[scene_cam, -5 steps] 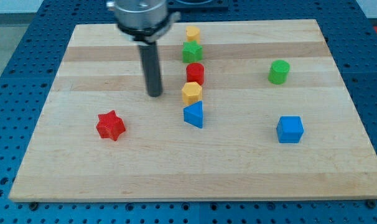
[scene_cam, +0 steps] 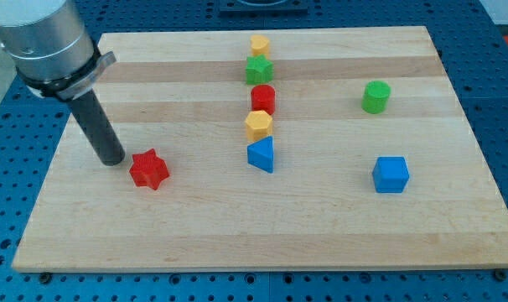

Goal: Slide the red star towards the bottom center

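Pincer there is none: my tip [scene_cam: 112, 158] stands just left of the red star [scene_cam: 148, 169], near the board's [scene_cam: 455, 243] left edge. Contact cannot be told

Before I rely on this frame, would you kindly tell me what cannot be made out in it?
- Camera view: whether my tip touches the red star; it sits just to the star's left, any gap too small to judge.
- The arm above the rod is cut off by the view's top and left edges.
- The yellow block at the view's top: shape too small to tell, and the green star covers its lower edge.
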`<state>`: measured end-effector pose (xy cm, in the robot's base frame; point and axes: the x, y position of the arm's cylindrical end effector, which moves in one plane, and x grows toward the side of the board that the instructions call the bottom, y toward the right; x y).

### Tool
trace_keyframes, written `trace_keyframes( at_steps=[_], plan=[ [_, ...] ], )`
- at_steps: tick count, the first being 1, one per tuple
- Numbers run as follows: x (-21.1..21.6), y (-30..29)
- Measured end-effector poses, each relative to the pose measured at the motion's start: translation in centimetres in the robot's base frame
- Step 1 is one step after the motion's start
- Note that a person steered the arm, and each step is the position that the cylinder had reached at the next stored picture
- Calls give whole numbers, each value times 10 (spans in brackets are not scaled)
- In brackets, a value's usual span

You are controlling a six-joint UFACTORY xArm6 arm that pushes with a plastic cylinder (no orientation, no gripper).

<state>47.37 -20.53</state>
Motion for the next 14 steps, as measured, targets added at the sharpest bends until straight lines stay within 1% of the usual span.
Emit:
trace_keyframes(
  at_steps=[1, 3, 4, 5, 6, 7, 8, 9, 11, 12, 13, 14],
  plan=[
    [0, 33],
    [18, 101],
    [13, 113],
    [-18, 77],
    [-28, 21],
    [24, -4],
    [59, 34],
    [59, 65],
    [62, 155],
    [69, 163],
    [72, 144],
    [83, 97]
  ],
)
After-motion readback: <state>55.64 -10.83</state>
